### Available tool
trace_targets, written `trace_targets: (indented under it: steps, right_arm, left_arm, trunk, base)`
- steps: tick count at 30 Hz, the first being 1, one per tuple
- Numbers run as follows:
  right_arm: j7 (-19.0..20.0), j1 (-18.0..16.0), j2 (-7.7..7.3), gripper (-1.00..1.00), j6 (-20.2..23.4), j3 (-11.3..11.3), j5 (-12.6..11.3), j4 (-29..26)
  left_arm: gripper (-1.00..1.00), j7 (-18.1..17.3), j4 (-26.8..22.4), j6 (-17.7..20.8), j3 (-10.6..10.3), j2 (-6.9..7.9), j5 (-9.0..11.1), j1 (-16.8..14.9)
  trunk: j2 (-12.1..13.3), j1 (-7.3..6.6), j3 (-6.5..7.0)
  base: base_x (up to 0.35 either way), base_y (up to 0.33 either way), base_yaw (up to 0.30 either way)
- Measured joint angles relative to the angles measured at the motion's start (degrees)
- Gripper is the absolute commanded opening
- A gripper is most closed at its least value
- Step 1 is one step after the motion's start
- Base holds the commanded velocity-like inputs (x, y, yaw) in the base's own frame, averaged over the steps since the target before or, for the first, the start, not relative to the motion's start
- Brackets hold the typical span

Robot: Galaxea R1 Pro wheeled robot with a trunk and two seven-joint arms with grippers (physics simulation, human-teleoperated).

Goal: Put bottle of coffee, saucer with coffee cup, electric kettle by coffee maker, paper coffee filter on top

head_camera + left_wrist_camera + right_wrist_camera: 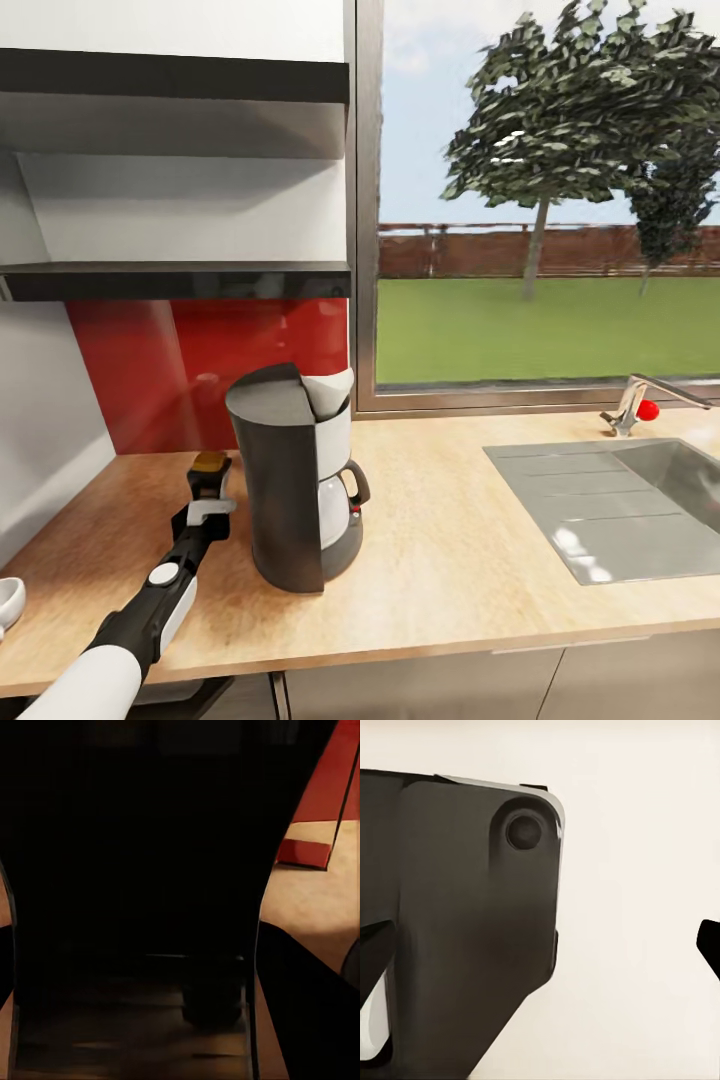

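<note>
The black coffee maker (290, 480) stands on the light-wood countertop (450, 560), with a white paper coffee filter (330, 392) resting in its top. Just to its left, my left gripper (208, 490) is shut on the bottle of coffee (210, 465), whose tan-gold lid shows above the fingers. In the left wrist view the dark bottle (135, 870) sits between the fingers (300, 1005). Whether it rests on the wood I cannot tell. A white rounded coffee cup (8, 600) peeks in at the counter's left edge. The black kitchen shelf (180, 280) above is bare. My right gripper (540, 945) is open.
A steel sink (620, 500) with a faucet (640, 400) is set into the counter's right part. A red backsplash (200, 370) and a window lie behind. A thicker black board (170, 80) hangs above the shelf. Bare wood lies between the coffee maker and the sink.
</note>
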Motion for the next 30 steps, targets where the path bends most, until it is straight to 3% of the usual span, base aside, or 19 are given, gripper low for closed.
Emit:
trace_targets:
  steps: [30]
  right_arm:
    - [0.0,0.0,0.11,1.0,0.0,0.0,0.0,0.3]
  left_arm:
    - [-1.0,-1.9,1.8,-0.3,-0.7,0.26,0.0,0.0]
  trunk:
    - [0.0,0.0,0.0]
  base:
    - [0.019,0.0,0.0]
